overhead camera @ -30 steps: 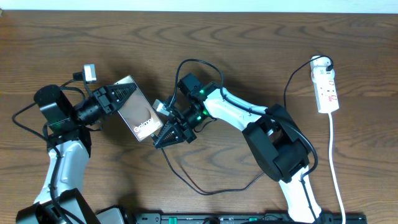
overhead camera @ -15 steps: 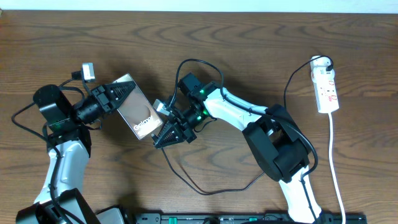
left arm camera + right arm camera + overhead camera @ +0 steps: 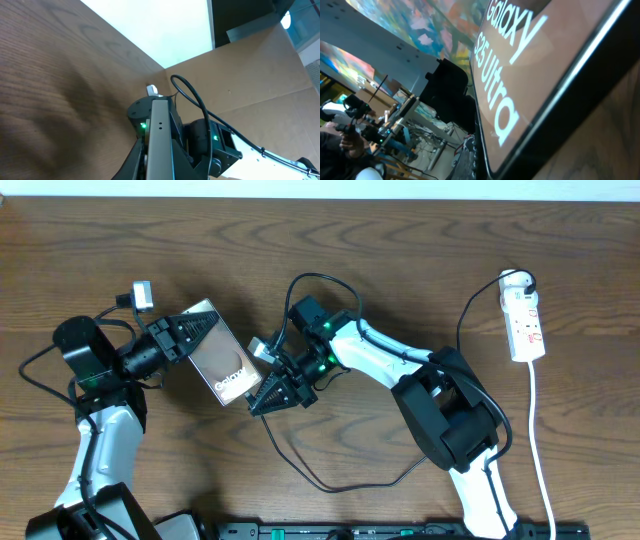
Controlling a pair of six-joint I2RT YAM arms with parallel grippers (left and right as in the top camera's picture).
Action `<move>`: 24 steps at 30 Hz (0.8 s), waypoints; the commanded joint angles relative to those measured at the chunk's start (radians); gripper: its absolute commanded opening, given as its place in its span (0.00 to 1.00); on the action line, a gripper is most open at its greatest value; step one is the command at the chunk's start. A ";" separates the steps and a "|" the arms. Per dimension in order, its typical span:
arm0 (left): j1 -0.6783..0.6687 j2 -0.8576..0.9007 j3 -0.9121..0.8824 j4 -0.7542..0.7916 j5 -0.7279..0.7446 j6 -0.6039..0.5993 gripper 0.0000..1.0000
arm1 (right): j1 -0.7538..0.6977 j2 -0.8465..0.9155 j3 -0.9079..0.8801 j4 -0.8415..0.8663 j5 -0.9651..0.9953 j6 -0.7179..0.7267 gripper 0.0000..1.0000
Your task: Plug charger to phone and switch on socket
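Left of the counter's (image 3: 420,240) centre, left gripper (image 3: 206,330): fingers closed on the far end of the phone (image 3: 228,370), one on each side of the slab. The left wrist view agrees. There I see the phone edge-on, a thin grey strip running up between the fingers. The lettered end points toward the counter's centre and the near edge. I cannot tell whether that end touches the wood.

Right gripper (image 3: 256,407): sits at the phone's lettered end, fingertips just beside its near corner. From overhead the fingers look drawn into a narrow dark wedge. I cannot tell whether they are clamped, or what lies between them. The right wrist view is no help: the phone's glossy face fills its right half, white "Galaxy S25 Ultra" lettering very close, and a sliver of wood shows at the lower right.

Charger (image 3: 300,475): thin black cable runs from the right gripper's tips toward the near edge, then curls back under the right arm. Another loop arches over the right wrist toward the far edge. I cannot make out the plug tip.

Socket (image 3: 526,320): white strip with red marks near the far right corner, lying far-to-near, well apart from both grippers. Black plug (image 3: 520,280) sits at its far end. White cord (image 3: 538,440) runs from its near end along the right edge toward the near edge.
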State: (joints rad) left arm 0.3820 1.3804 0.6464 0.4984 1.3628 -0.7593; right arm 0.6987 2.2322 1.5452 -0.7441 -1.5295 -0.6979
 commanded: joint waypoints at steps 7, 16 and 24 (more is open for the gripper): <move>-0.004 -0.001 0.005 0.008 0.032 -0.017 0.08 | -0.003 -0.003 -0.002 0.001 -0.026 0.002 0.01; -0.004 -0.001 0.005 0.009 0.032 -0.043 0.07 | -0.003 -0.003 -0.002 0.002 -0.026 0.002 0.01; -0.004 -0.001 0.005 0.009 0.032 -0.038 0.07 | -0.003 -0.003 -0.002 0.002 -0.031 0.002 0.01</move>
State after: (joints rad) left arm 0.3820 1.3804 0.6464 0.4980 1.3628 -0.7887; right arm 0.6987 2.2322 1.5452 -0.7437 -1.5299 -0.6979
